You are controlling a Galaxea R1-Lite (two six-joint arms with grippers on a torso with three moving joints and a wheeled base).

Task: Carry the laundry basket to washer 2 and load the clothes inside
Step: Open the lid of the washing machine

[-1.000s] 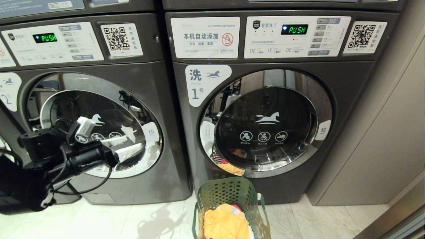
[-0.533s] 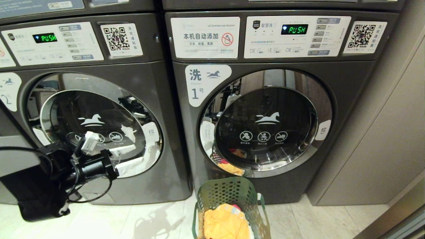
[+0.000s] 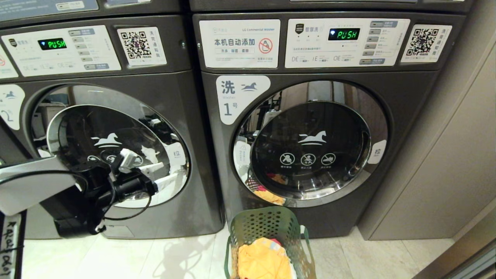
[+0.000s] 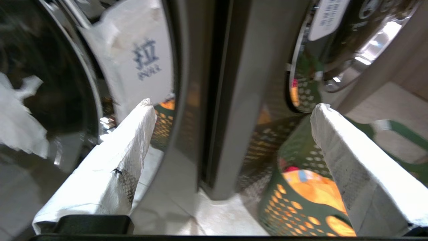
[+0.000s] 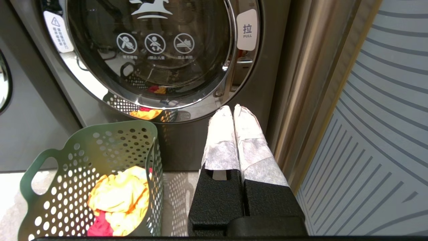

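Note:
Washer 2 (image 3: pixel 116 77), dark grey with a "2" label at its left edge, stands at the left, its round chrome-rimmed door (image 3: pixel 174 128) closed. My left gripper (image 3: pixel 166 175) hangs open in front of the door's lower right part, near the white pull tag (image 4: pixel 147 60); nothing is between its fingers (image 4: pixel 133 140). The green laundry basket (image 3: pixel 267 228) stands on the floor in front of the washer to the right. The yellow-orange and red-pink clothes (image 3: pixel 261 261) lie inside it. My right gripper (image 5: pixel 232 108) is shut and empty, low beside the basket (image 5: pixel 100 147).
The washer labelled "1" (image 3: pixel 240 97) stands right of washer 2, door closed. A beige wall panel (image 3: pixel 445 155) closes off the right side. A striped panel (image 5: pixel 384 134) is close by my right gripper. Pale floor tiles (image 3: pixel 155 255) lie ahead of washer 2.
My left arm has dropped lower and reached to the right across washer 2's door, toward its pull tag. Its gripper stayed open. The basket and right gripper have not moved.

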